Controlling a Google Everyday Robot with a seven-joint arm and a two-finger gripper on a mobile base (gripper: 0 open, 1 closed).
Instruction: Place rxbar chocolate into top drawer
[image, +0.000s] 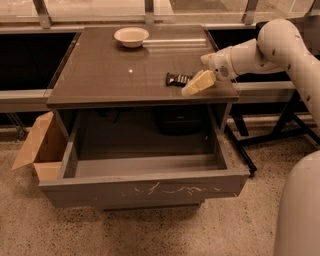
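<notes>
The rxbar chocolate (178, 79) lies flat on the cabinet's brown top, near its right front part. My gripper (198, 83) comes in from the right on the white arm and sits low over the right end of the bar, covering that end. The top drawer (145, 189) is pulled open below the top, its scratched grey front toward the camera, and a black object sits inside at the back right.
A cream bowl (131, 36) stands at the back of the cabinet top. A tan cardboard box (41, 148) sits on the floor left of the drawer. Black table legs (285, 125) stand to the right. A white robot part (300, 210) fills the lower right corner.
</notes>
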